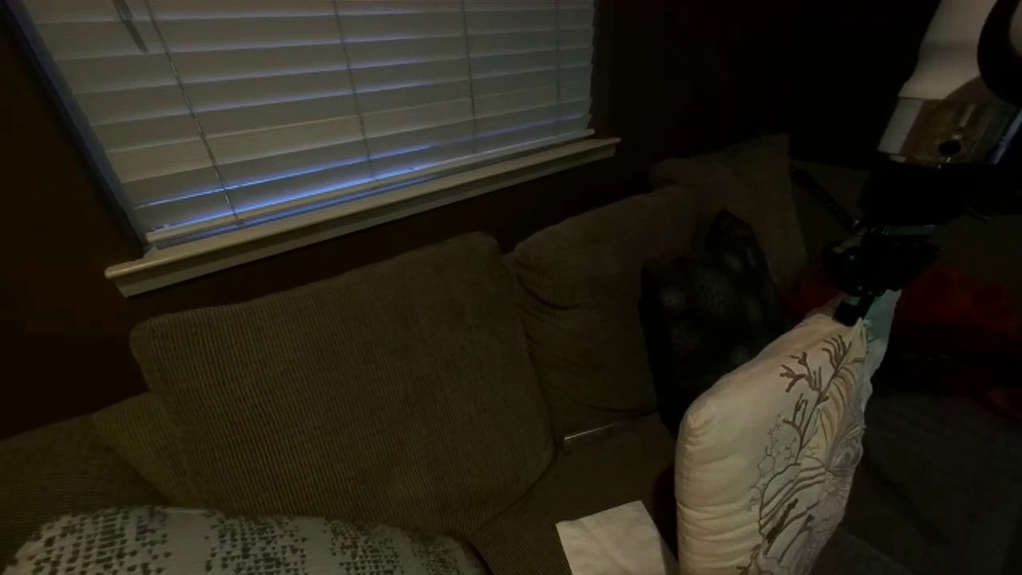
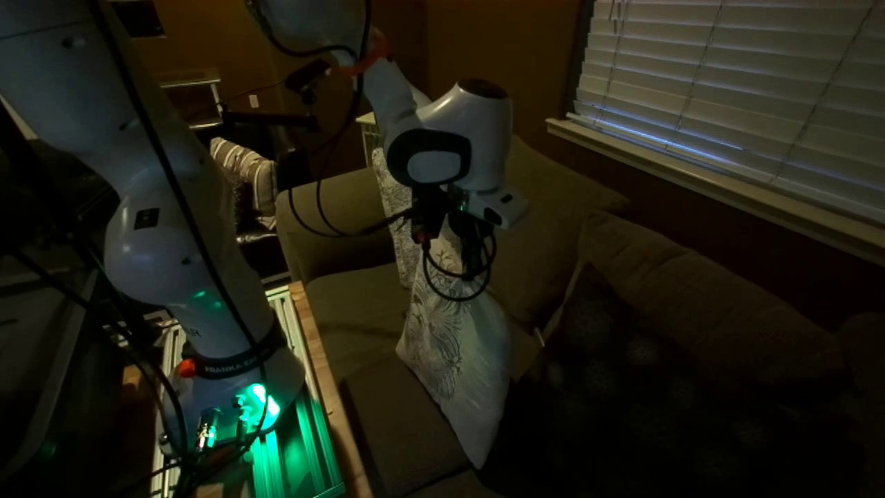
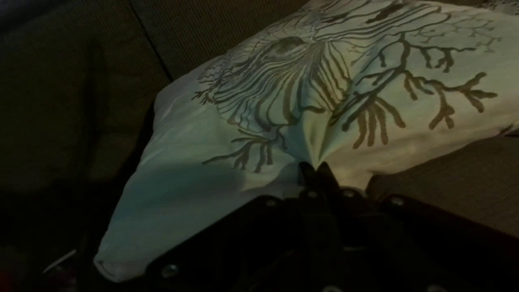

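My gripper (image 3: 315,165) is clamped on a fold of the white patterned pillow (image 3: 275,109). In an exterior view I see a dark pillow (image 1: 707,299) leaning on the couch (image 1: 351,391).

In an exterior view, the dark band (image 2: 231,367) low on the arm (image 2: 155,256) reads "FRANKA", then "E" and what looks like "M", the rest lost to view. Just above the band, letters (image 2: 192,333) ending in "ER" show on the arm, their start unclear. The dark label (image 2: 146,218) higher up is too small to read.
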### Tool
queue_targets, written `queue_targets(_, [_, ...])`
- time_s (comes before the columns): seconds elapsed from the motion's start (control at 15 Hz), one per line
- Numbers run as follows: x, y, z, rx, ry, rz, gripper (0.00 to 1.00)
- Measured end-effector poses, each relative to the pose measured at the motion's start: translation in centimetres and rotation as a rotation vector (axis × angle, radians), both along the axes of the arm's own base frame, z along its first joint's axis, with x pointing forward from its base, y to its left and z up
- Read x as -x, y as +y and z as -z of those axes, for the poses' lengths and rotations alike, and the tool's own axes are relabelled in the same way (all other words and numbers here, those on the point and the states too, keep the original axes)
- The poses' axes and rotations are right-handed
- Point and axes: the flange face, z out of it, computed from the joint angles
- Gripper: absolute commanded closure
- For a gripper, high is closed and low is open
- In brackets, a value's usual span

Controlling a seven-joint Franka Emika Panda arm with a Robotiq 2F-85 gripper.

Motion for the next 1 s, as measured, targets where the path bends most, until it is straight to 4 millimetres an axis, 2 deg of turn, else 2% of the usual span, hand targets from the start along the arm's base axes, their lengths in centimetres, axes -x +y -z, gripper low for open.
queue_targets(0.33, [0.8, -6.5, -1.5, 0.064, -0.031, 0.072, 0.99])
queue_targets(0.67, [2.7, -12.6, -3.6, 0.155, -0.071, 0.148, 0.99])
queue_targets(1.0, [4.8, -16.3, -4.0, 0.21, -0.061, 0.159, 0.99])
